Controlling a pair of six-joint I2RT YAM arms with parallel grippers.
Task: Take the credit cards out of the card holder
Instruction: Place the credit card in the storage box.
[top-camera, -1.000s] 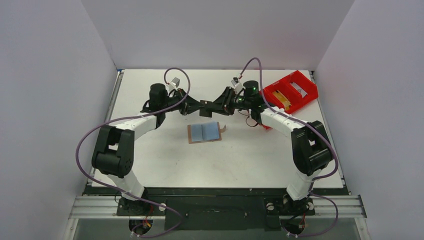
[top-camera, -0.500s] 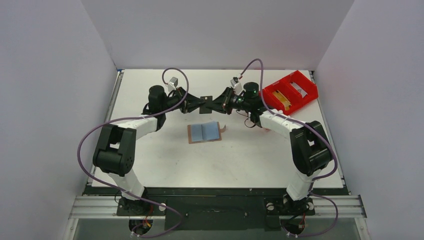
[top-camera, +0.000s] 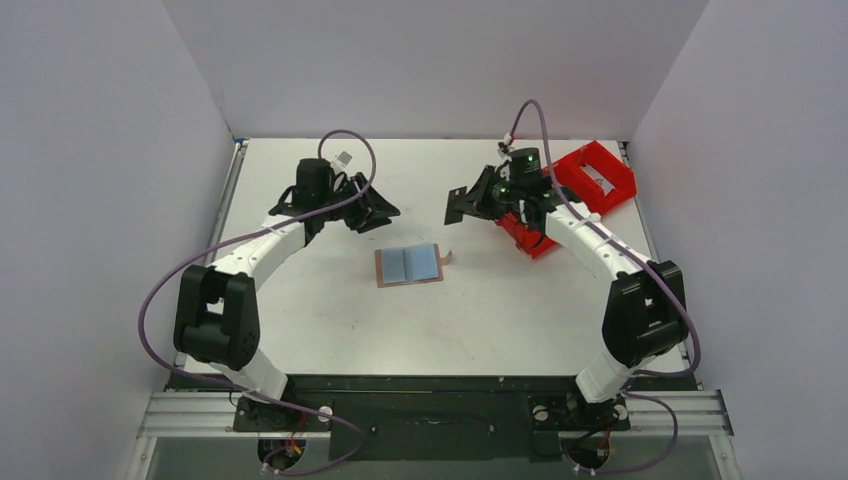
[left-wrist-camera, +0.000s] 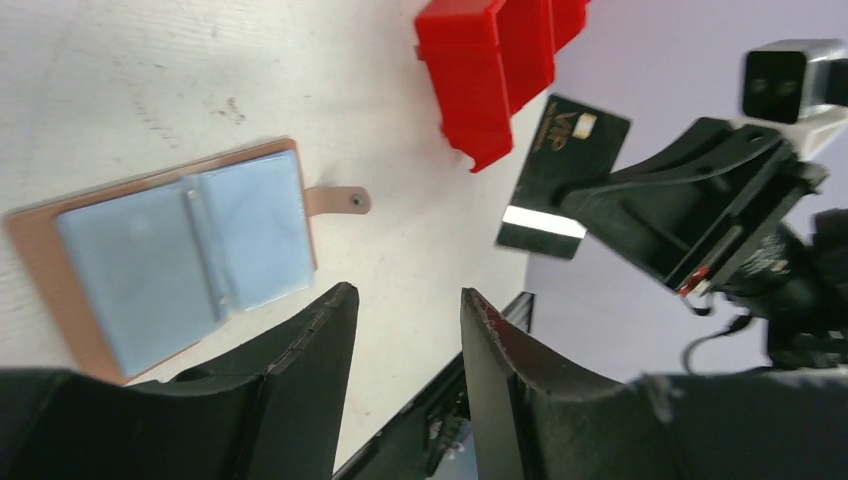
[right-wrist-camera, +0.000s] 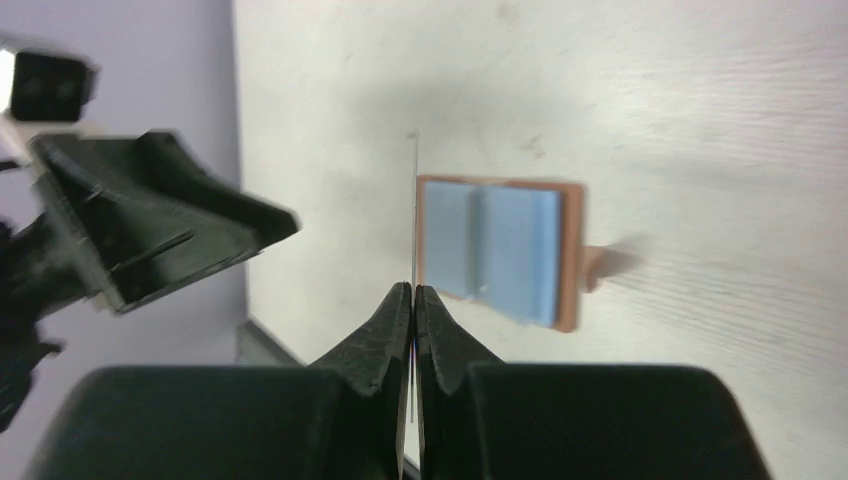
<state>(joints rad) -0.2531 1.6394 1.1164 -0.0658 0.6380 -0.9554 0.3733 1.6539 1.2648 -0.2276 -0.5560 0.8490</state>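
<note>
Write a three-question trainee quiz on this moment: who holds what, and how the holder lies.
1. True or false: the left pincer grips the black card.
2. Which one holds the black card? A) right pincer B) left pincer C) neither
3. Fill in: the card holder lies ____ on the table, blue faces up.
Key: 1 false; 2 A; 3 open.

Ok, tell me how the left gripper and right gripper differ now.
The left gripper has its fingers apart, holding nothing; the right gripper has its fingers shut on a dark card. The left one hangs left of the card holder, the right one nearer the red tray. Both are black.
</note>
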